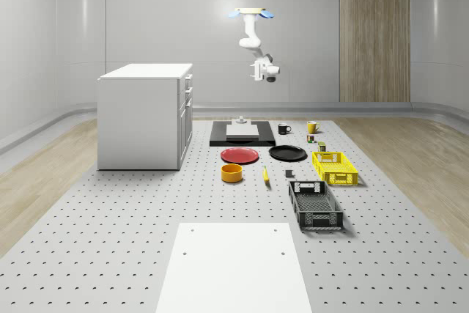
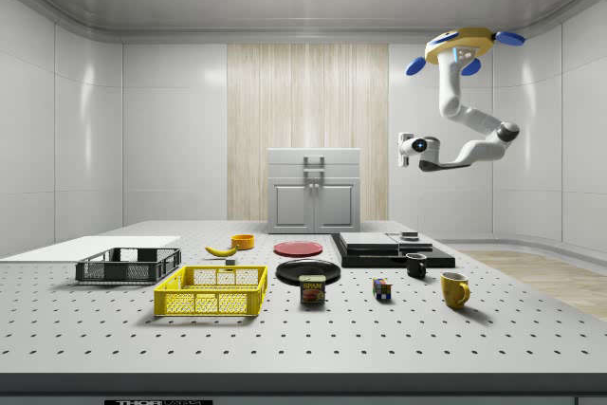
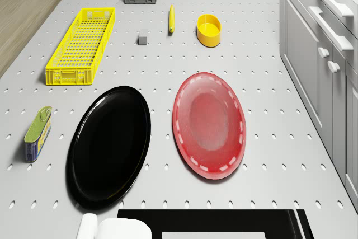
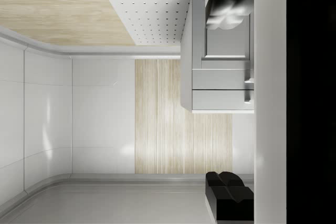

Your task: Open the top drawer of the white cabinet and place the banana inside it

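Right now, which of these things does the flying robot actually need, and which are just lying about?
Needed: banana, white cabinet, gripper.

Lying about: red plate, black plate, yellow bowl, yellow crate, black crate, mugs, can.

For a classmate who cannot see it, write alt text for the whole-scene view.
A drone hovers high over the far end of a perforated table, its arm hanging down with the gripper in mid-air. A white cabinet stands at the view's left, drawers shut. Plates, crates, mugs, a yellow bowl and a banana lie on the table.
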Motion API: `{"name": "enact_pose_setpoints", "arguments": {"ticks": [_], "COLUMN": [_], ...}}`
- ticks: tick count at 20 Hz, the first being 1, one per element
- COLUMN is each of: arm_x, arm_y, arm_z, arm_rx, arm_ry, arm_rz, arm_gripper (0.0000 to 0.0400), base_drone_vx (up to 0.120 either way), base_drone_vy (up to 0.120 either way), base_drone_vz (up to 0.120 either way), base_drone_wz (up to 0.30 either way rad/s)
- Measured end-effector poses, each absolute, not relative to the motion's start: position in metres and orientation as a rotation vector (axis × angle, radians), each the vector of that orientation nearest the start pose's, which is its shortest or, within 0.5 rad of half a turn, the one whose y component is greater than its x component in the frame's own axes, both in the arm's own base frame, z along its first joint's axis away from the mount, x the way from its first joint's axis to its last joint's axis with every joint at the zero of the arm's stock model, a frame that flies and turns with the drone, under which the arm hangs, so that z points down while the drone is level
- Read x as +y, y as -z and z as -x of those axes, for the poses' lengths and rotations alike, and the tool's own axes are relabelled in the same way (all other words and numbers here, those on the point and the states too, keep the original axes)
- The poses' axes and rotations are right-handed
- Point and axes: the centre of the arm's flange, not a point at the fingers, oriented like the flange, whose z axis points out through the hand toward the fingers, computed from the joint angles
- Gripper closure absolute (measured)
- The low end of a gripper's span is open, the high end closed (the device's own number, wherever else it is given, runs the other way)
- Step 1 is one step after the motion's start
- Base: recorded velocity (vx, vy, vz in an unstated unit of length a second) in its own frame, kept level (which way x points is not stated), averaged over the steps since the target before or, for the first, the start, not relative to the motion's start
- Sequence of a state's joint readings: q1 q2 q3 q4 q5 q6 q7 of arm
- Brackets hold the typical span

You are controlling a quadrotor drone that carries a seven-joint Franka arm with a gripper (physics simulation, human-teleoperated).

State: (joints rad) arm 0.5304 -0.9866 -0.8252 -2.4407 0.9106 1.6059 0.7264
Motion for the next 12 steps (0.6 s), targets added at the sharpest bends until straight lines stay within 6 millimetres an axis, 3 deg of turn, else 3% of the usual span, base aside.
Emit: {"name": "enact_pose_setpoints", "arguments": {"ticks": [12], "arm_x": [-0.0997], "arm_y": [-0.5921], "arm_z": [-0.3063], "arm_rx": [0.612], "arm_ry": [-0.612], "arm_rz": [1.484], "arm_gripper": [0.0], "base_drone_vx": [0.12], "base_drone_vy": [-0.12], "base_drone_vz": [0.0], "base_drone_wz": [0.0]}}
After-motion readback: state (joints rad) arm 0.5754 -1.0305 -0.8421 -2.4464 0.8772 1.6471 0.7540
